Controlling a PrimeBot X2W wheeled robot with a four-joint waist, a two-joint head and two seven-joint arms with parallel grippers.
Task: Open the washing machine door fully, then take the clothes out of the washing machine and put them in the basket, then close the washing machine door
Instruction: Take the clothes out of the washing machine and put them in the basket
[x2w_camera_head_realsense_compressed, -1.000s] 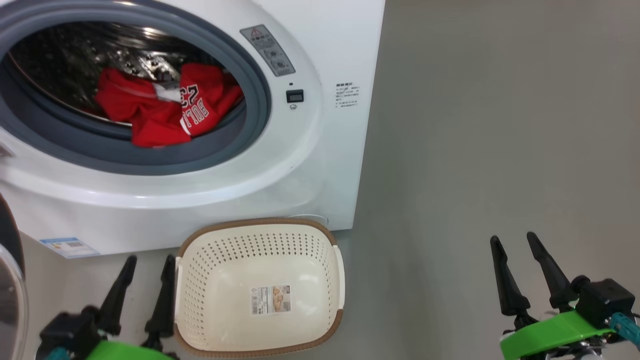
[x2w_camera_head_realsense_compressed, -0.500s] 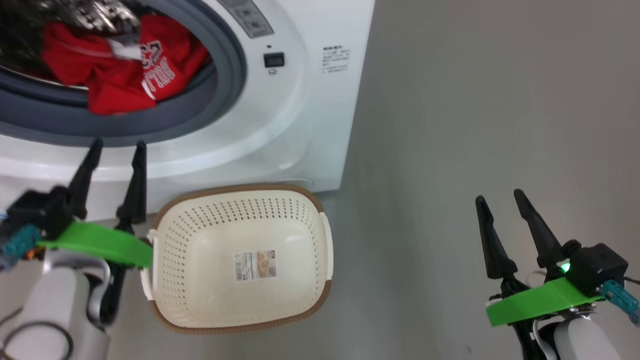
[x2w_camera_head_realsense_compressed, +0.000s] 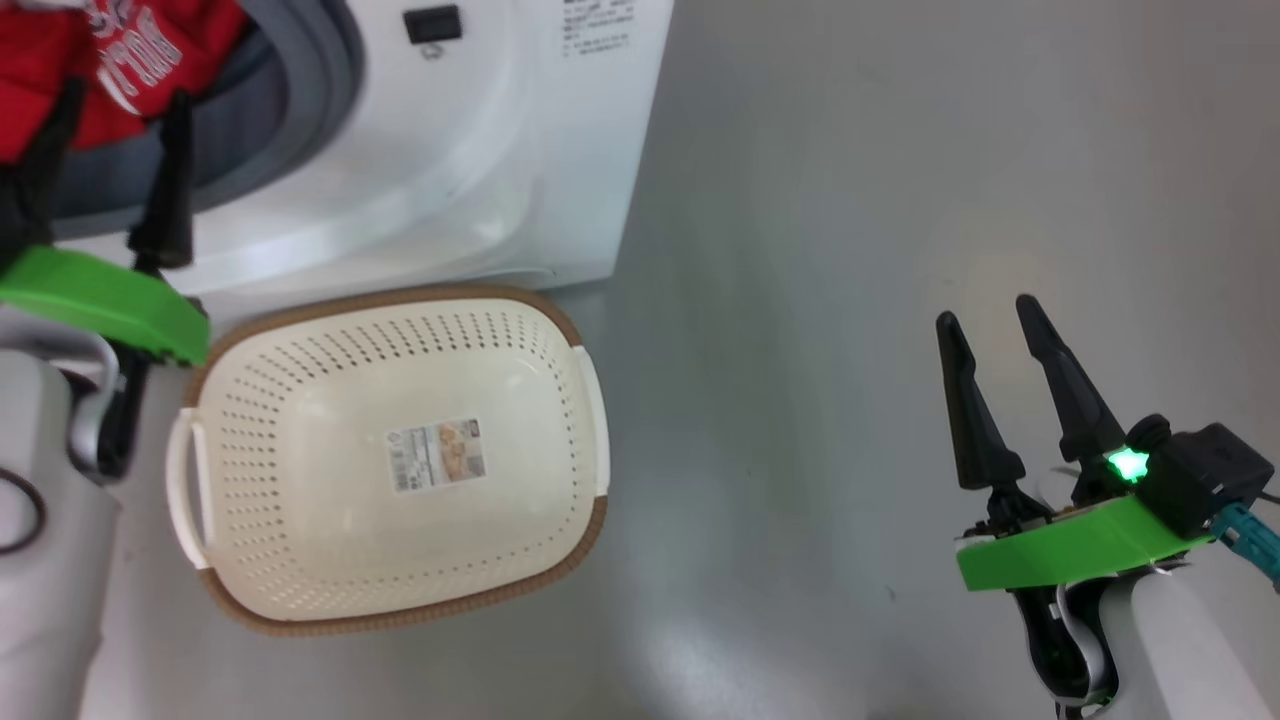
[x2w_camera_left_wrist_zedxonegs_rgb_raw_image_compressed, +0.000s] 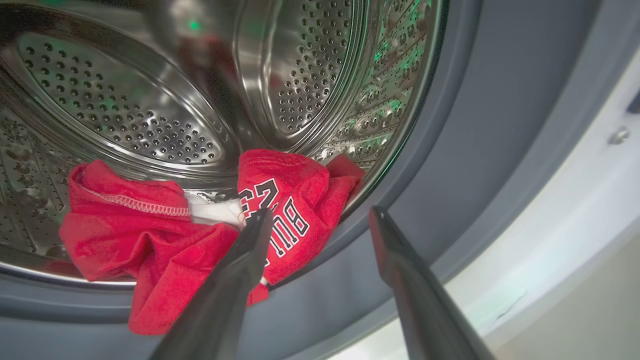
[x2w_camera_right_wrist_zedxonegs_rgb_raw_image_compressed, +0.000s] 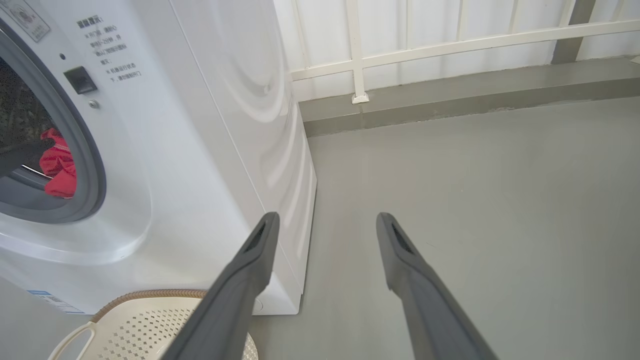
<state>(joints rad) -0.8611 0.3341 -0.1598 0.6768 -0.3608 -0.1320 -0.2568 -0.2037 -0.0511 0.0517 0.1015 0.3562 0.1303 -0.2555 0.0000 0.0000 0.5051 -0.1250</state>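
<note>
From the head view, the washing machine (x2w_camera_head_realsense_compressed: 450, 150) is cut off at the top left, so I get just a slice of its grey gasket (x2w_camera_head_realsense_compressed: 300, 100) and a corner of the red clothes (x2w_camera_head_realsense_compressed: 130, 50) inside its mouth. My left pincer (x2w_camera_head_realsense_compressed: 125, 95) is raised in front of that mouth, fingers spread and pinching nothing, which I read as lining up for a first grab. The basket (x2w_camera_head_realsense_compressed: 390, 293) sits on the floor just in front of the machine, below the mouth, empty with its sticker showing, handy for a short drop. My right pincer (x2w_camera_head_realsense_compressed: 985, 310) hangs well off to the machine's right, also spread and empty, I'd judge parked out of the way. In the left wrist view, the clothes lie bunched at the front of the machine's steel drum (x2w_camera_left_wrist_zedxonegs_rgb_raw_image_compressed: 150, 115), one fold spilling over the lip onto the gasket. One finger crosses the white lettering, and I cannot tell whether it touches the cloth or hovers short of it. How many garments are in the heap is also unclear. The right wrist view looks past the machine's right side to bare floor (x2w_camera_right_wrist_zedxonegs_rgb_raw_image_compressed: 475, 200) and a white railing (x2w_camera_right_wrist_zedxonegs_rgb_raw_image_compressed: 450, 40). The basket's rim is clipped at the bottom edge.
</note>
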